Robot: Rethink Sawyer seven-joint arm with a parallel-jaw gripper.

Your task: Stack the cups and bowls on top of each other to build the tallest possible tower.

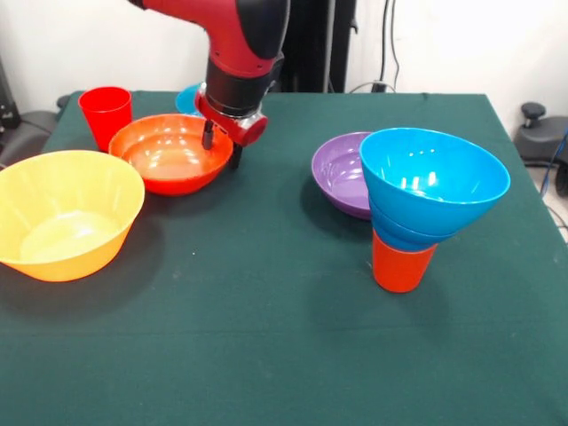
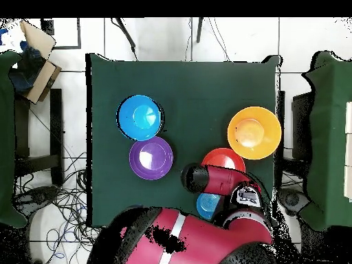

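Three pieces make up the tower (image 1: 426,213) so far: an upright orange cup (image 1: 401,263) at the base, a blue bowl nested upright on it, and a wider blue bowl (image 1: 435,177) on top. It stands on the green bench (image 1: 266,337), at the right of the front view, just beside the purple bowl (image 1: 340,173), which the top bowl partly hides.

Loose pieces remain. The large yellow-orange bowl (image 1: 64,211) sits at the left edge; the orange-red bowl (image 1: 169,153) lies near it, with the red cup (image 1: 106,114) just behind. A small blue bowl (image 2: 207,205) sits behind the arm, mostly hidden. The other cups and bowls are not visible.

By this count the build is judged at an early stage, less than half done.

The end effector (image 1: 222,146) hangs over the orange-red bowl's rim, two dark fingers (image 1: 208,136) spread apart with the rim between them. All pieces are glossy, thin-walled plastic.
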